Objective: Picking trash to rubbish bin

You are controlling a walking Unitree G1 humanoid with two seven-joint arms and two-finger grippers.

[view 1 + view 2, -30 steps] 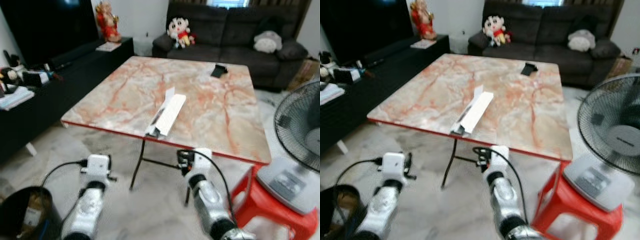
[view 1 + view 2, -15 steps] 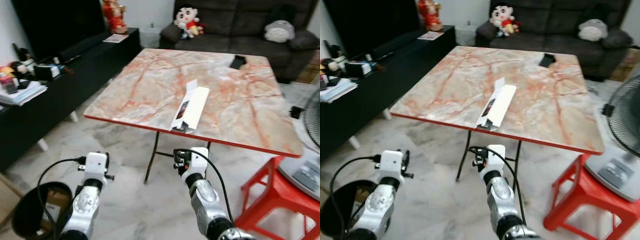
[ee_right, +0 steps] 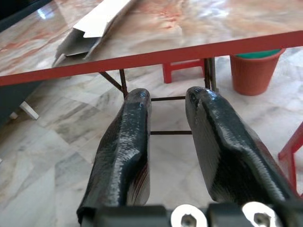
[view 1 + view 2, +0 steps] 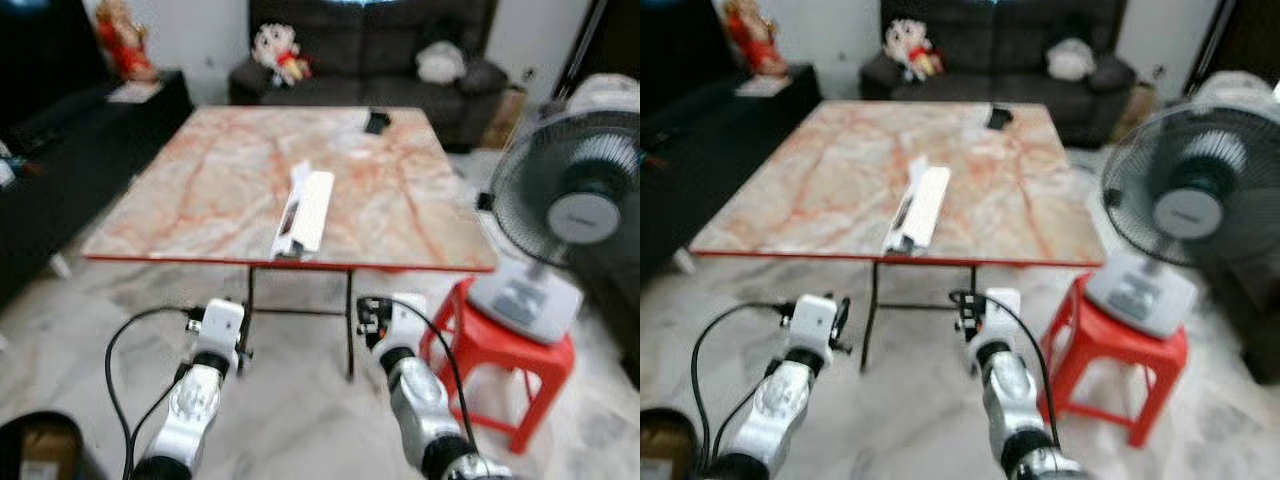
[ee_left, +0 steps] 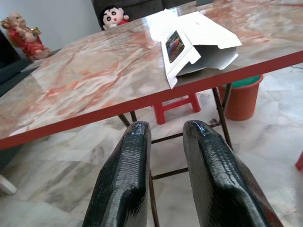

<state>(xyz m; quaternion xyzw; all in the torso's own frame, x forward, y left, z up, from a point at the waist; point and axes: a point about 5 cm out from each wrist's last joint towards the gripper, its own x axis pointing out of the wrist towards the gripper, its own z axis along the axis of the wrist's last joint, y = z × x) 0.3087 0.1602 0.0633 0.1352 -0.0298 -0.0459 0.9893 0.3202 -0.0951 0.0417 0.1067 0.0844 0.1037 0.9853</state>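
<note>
A long white carton (image 4: 303, 210) with an open flap lies on the marble table (image 4: 200, 190), near its red front edge. In the left wrist view the same carton (image 5: 194, 42) lies beyond and above the fingers. A dark rubbish bin (image 4: 40, 450) stands on the floor at my far left. Both arms are held low in front of the table, a little above the height of its top. My left gripper (image 5: 165, 135) and right gripper (image 3: 166, 101) each show a narrow gap with nothing between the fingers.
A standing fan (image 4: 570, 200) rests on a red stool (image 4: 500, 345) at the right of the table. A small black object (image 4: 377, 121) lies at the table's far side. Behind it is a dark sofa (image 4: 370, 60). An orange bucket (image 3: 255, 66) stands beyond the table legs.
The whole view has swung right: the fan and stool have come fully into sight and the bin has slid to the lower left corner. Both arms have shifted and turned a little, at the same height.
</note>
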